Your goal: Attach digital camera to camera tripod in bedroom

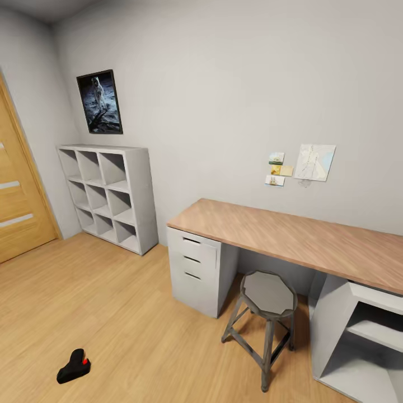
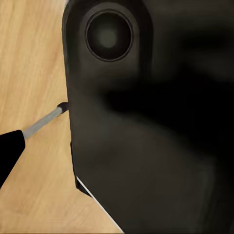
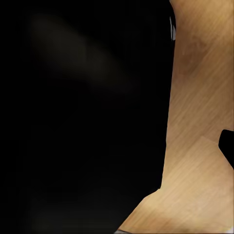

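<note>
The digital camera (image 1: 73,366), small and black with a red button, lies on the light wood floor at the lower left of the head view, well apart from the furniture. In the left wrist view a thin silver rod (image 2: 44,121) with a black tip shows over the floor beside a large dark robot part (image 2: 156,136). I cannot tell whether the rod belongs to the camera tripod. The right wrist view shows a dark robot part (image 3: 83,117) and a strip of wood floor (image 3: 200,122).
A wooden desk (image 1: 291,238) with white drawers (image 1: 196,268) runs along the right wall, with a grey metal stool (image 1: 267,313) in front. A white cube shelf (image 1: 106,193) stands at the back left under a framed poster (image 1: 100,102). An oak door (image 1: 17,196) is at the far left.
</note>
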